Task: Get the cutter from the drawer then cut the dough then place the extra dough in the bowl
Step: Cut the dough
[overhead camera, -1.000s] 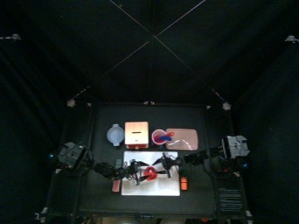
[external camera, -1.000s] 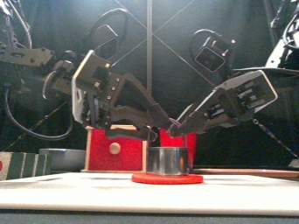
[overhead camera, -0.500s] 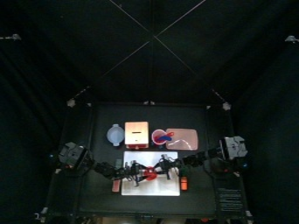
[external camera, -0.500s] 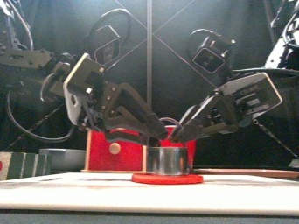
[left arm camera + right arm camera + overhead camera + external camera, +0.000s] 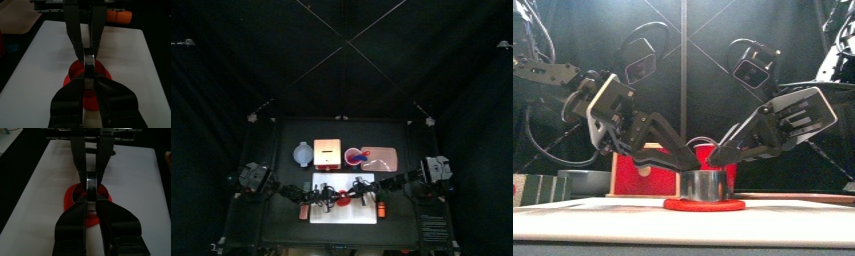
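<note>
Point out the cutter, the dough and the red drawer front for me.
cutter [image 5: 704, 184]: front view, on its metal side wall.
dough [image 5: 704, 204]: front view, on its red front edge.
drawer front [image 5: 647, 183]: front view, on its red face.

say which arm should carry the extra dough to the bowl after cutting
Left, probably: the blue-grey bowl stands back left, on that arm's side. The left gripper and right gripper both hold the cutter on the red dough, so neither is nearer it.
</note>
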